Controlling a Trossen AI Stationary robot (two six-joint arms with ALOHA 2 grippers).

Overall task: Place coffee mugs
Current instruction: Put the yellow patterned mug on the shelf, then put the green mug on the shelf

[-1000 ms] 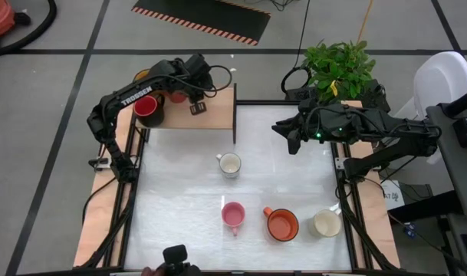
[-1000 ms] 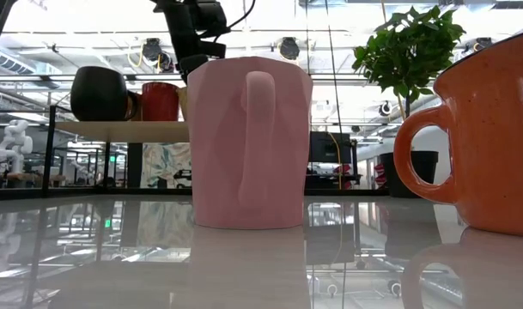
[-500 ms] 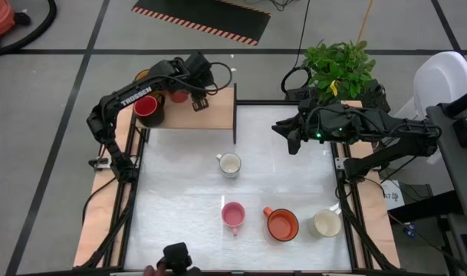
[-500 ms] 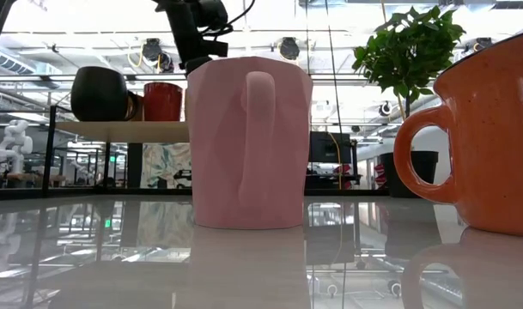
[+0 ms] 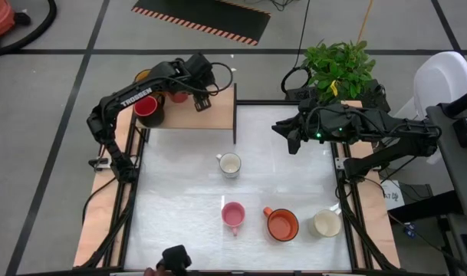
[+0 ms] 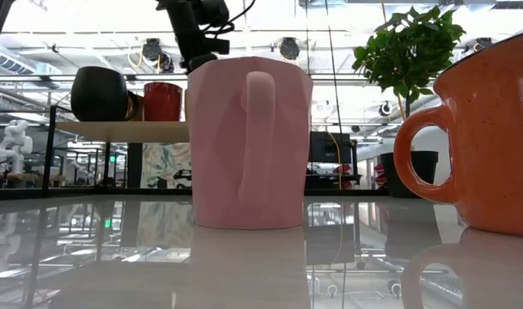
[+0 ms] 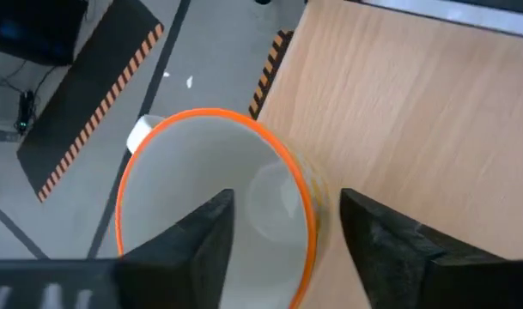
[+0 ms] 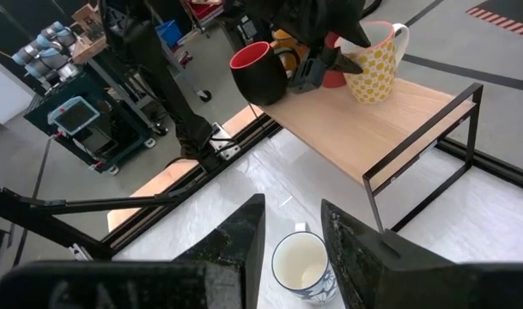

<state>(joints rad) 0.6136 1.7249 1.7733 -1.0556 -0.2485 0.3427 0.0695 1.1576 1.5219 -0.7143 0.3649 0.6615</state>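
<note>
My left gripper [image 5: 201, 100] is open over the wooden shelf [image 5: 218, 115] at the table's far left. In the left wrist view its fingers [image 7: 214, 232] straddle the wall of a yellow, orange-rimmed mug [image 7: 270, 197], one over the hollow and one outside. That dotted mug [image 8: 373, 47] stands upright on the shelf, next to a red mug [image 6: 161, 101]. On the table stand a white mug [image 5: 229, 164], a pink mug [image 5: 233, 215], an orange mug [image 5: 281, 224] and a cream mug [image 5: 326, 223]. My right gripper [image 5: 283, 132] waits open above the table's far right.
A dark pot with a red inside [image 5: 146, 107] stands at the shelf's left end, with an amber mug [image 5: 143, 75] behind it. The shelf has a black frame post [image 5: 235, 115]. A potted plant [image 5: 337, 65] stands beyond the far right corner. Bare table lies at near left.
My left gripper has drifted a little toward the table's far edge over the shelf and has risen slightly. The mugs have stayed where they were.
</note>
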